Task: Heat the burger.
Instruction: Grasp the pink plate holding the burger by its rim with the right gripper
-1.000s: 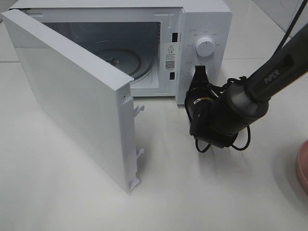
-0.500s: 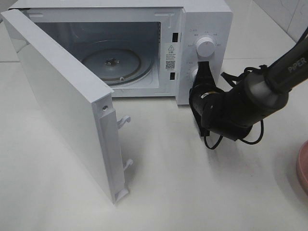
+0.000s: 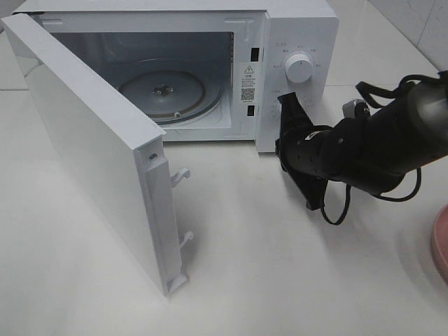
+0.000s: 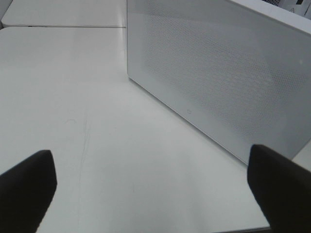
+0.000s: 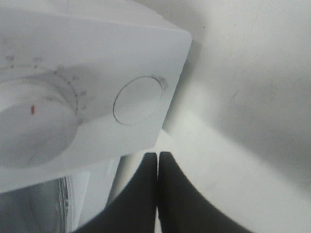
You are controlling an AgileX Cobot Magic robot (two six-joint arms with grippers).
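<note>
Exterior high view shows the microwave [image 3: 301, 28] with its door [image 3: 98, 140] wide open, baring the glass turntable [image 3: 164, 91], which carries nothing; the burger shows in no view, so it is not yet inside; only the rim of a pink plate [image 3: 441, 245] peeks in at the right edge, and whether the burger lies there cannot be told. Right gripper [image 3: 288, 99] has its jaws pressed together on nothing, tips near but off the round button [image 5: 141, 99] beside the dial [image 5: 34, 121]; a closed pincer makes a blunt poker, likely meant for the door release. Left gripper [image 4: 151, 191] hangs fully spread and empty beside the door's outer face, probably to keep out of the way; fetching the burger looks next.
</note>
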